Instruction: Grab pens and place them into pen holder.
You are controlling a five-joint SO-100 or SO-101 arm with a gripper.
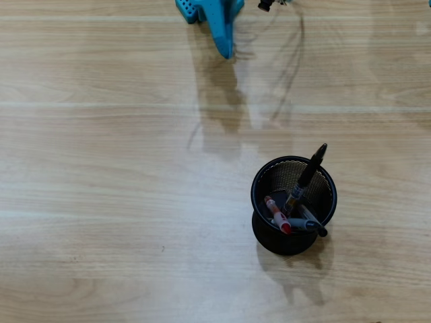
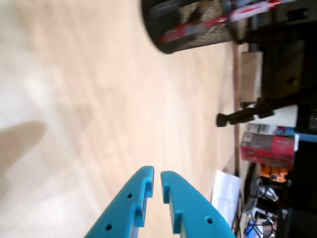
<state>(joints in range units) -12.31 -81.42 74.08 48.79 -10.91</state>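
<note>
1. At twelve o'clock in the overhead view, only the tip of the blue gripper (image 1: 225, 50) is being shown, pointed toward six o'clock above the wooden table (image 1: 101, 168).
2. Its two fingers are being held nearly pressed together, with only a thin slit between them and nothing pinched, as is being shown in the wrist view (image 2: 156, 174).
3. Toward five o'clock from the gripper, well apart from it, the pen holder (image 1: 259, 176) is being kept upright on the table.
4. The pens (image 1: 307, 173) are being carried inside the holder, one black pen leaning out toward one o'clock, the red one (image 1: 277, 214) lying low.
</note>
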